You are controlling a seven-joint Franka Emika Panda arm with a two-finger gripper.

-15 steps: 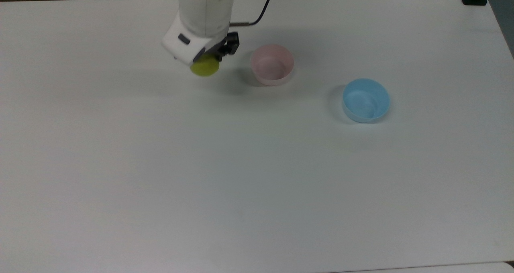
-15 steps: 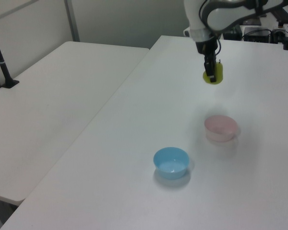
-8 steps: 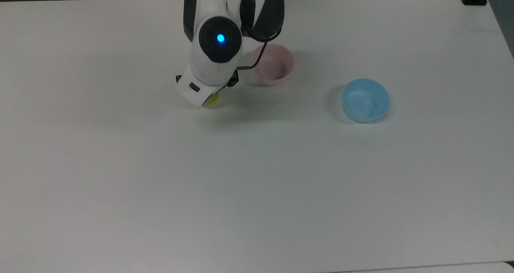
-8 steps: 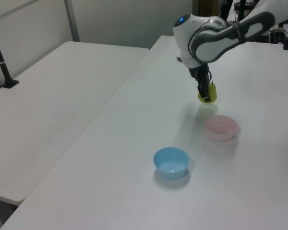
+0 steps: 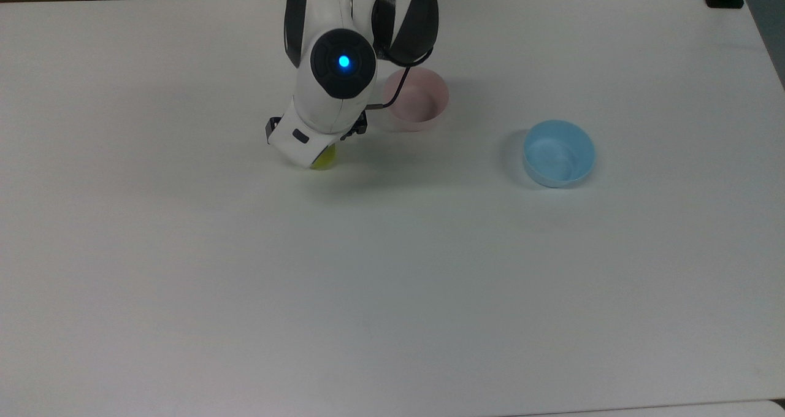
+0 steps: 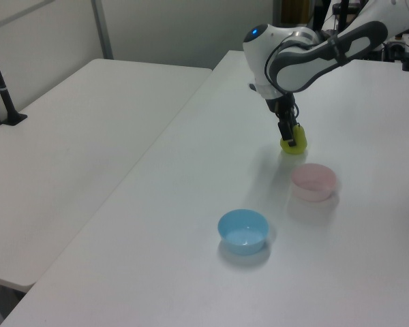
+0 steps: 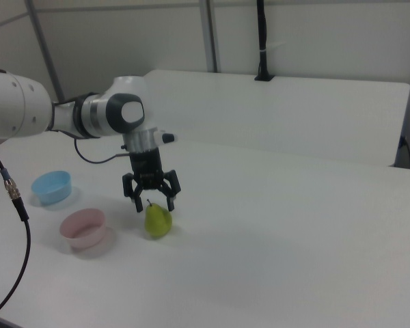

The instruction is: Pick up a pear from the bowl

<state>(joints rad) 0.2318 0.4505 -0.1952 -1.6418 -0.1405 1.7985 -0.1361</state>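
The yellow-green pear (image 7: 158,221) stands upright on the white table, a short way to the right view's right of the pale pink bowl (image 7: 83,229). My gripper (image 7: 154,205) hangs just above the pear, open, its fingers spread on either side of the stem and apart from the fruit. In the top view the arm's hand covers most of the pear (image 5: 324,157), which lies to the top view's left of the bowl (image 5: 416,98). The bowl holds nothing. In the left view the pear (image 6: 293,142) sits beyond the bowl (image 6: 313,182).
A light blue bowl (image 5: 559,153) stands to the top view's right of the pink one, with nothing in it. The white table (image 5: 392,282) stretches wide in front. A second white table (image 6: 68,150) adjoins it at the left view's left.
The arm came down and toward the top view's bottom with the pear held. The pear now rests on the table and the fingers have opened off it.
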